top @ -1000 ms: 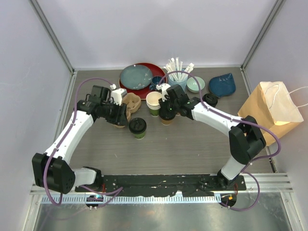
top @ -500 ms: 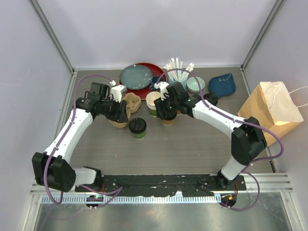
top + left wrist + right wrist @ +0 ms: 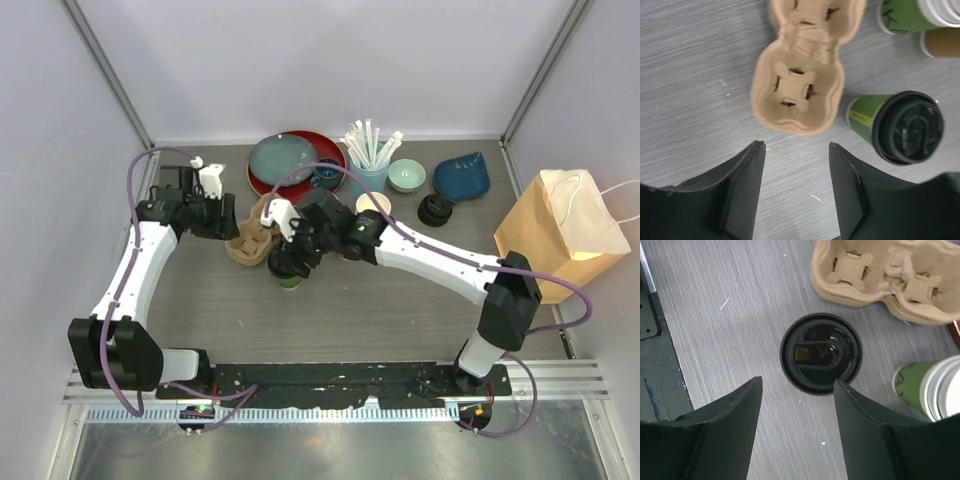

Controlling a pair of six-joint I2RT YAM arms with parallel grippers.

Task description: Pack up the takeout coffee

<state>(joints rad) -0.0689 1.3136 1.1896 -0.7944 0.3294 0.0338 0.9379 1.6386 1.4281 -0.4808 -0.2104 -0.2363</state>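
Observation:
The takeout coffee I can see is a green-sided cup with a black lid (image 3: 821, 352). It stands upright on the table, next to a tan pulp cup carrier (image 3: 880, 277). My right gripper (image 3: 798, 381) hovers over it, open and empty, with the lid just beyond the fingertips. In the top view the right gripper (image 3: 289, 262) covers most of that cup. My left gripper (image 3: 796, 144) is open and empty, a short way back from the carrier (image 3: 800, 85); the lidded green cup (image 3: 907, 127) is to its right. In the top view the left gripper (image 3: 222, 217) is left of the carrier (image 3: 248, 243).
Lidless cup stacks (image 3: 910, 15) stand just behind the lidded cup. At the back are a red plate (image 3: 330, 152) holding a blue-grey dish, a blue cup of white straws (image 3: 370, 165), a small green bowl (image 3: 407, 175), a blue leaf dish (image 3: 462, 177) and black lids (image 3: 437, 210). A brown paper bag (image 3: 565, 225) stands at the right.
My right gripper has opened and swung left from the cup stacks to above the lidded green cup. My left gripper has pulled back left off the carrier and opened wider.

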